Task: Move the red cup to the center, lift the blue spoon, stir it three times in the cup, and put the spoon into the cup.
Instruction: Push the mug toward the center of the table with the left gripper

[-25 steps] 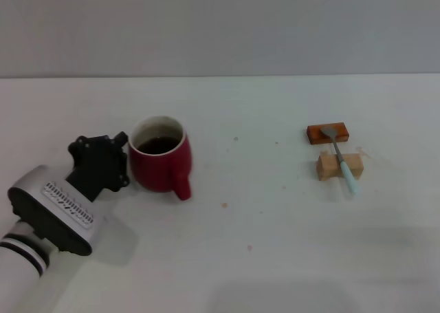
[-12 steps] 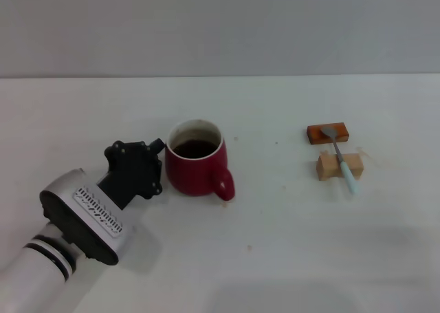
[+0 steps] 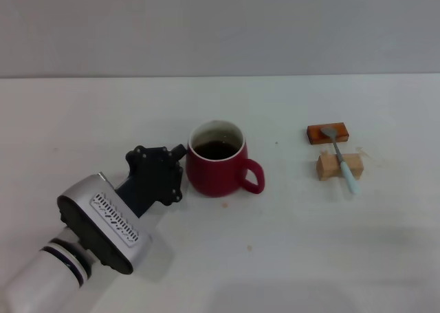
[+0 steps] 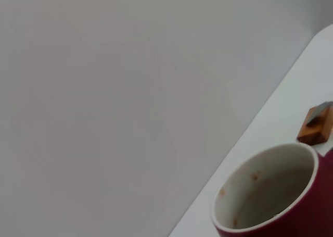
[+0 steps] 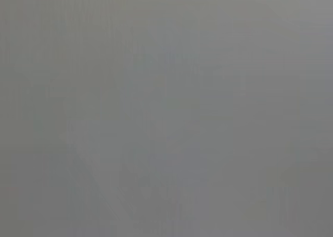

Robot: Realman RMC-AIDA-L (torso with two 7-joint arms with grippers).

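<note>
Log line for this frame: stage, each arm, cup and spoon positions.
stage: cup repositioning | left gripper: against red cup | right arm: out of view | blue spoon: resting across two wooden blocks, untouched

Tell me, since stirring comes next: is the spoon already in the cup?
No, the spoon lies across two wooden blocks, well apart from the cup.

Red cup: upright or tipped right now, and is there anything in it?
Upright: the red cup stands on the table, rim level, dark liquid inside.
</note>
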